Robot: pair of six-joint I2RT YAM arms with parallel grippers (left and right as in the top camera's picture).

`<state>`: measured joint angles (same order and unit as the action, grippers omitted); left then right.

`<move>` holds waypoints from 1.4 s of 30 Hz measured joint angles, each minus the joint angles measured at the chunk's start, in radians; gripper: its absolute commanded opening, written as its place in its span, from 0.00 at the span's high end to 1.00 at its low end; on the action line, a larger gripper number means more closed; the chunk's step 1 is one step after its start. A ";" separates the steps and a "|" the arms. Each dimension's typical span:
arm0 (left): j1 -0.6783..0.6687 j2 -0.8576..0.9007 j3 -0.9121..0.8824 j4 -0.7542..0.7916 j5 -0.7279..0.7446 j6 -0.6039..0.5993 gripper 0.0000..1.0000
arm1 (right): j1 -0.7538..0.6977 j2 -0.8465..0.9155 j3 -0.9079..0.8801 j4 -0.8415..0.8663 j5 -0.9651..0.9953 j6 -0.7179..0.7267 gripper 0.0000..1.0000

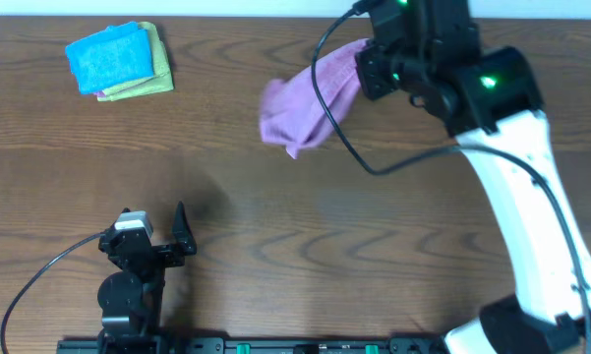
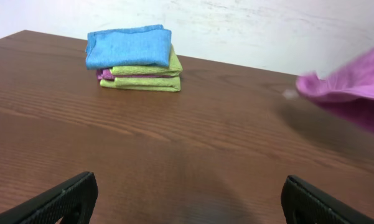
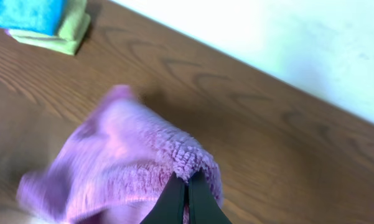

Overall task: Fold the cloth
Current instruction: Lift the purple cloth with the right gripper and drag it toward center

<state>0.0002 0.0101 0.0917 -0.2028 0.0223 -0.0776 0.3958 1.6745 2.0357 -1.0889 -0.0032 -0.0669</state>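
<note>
Robotics lab bench: two robot arms, the black left arm (image 1: 128,285) and the white-shelled right arm (image 1: 516,197) with green status lights (image 1: 489,83) glowing, stand at a rail (image 1: 275,346) along the near edge of a wood-grain table (image 1: 275,256). Loose black cables (image 1: 374,171) loop from both machines. A plain white wall (image 2: 267,31) rises behind the far edge. Household cloths lend the one domestic touch: a folded blue and yellow-green stack (image 1: 118,59) at the far left, and a purple cloth (image 1: 300,108) raised near the middle.
</note>
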 measured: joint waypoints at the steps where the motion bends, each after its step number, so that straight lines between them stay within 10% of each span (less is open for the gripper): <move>1: 0.000 0.000 0.000 0.000 0.000 0.000 0.05 | 0.000 -0.017 0.000 -0.003 0.000 -0.003 0.99; 34: 0.000 0.000 0.000 0.000 0.000 0.000 0.05 | 0.271 0.015 -0.068 -0.040 -0.143 -0.040 0.99; 42: 0.000 0.000 0.000 0.000 0.000 0.000 0.05 | 0.149 0.132 -0.089 -0.028 -0.026 -0.047 0.99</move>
<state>0.0002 0.0101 0.0917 -0.2028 0.0223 -0.0776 0.5446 1.8065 1.9472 -1.1172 -0.0288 -0.1135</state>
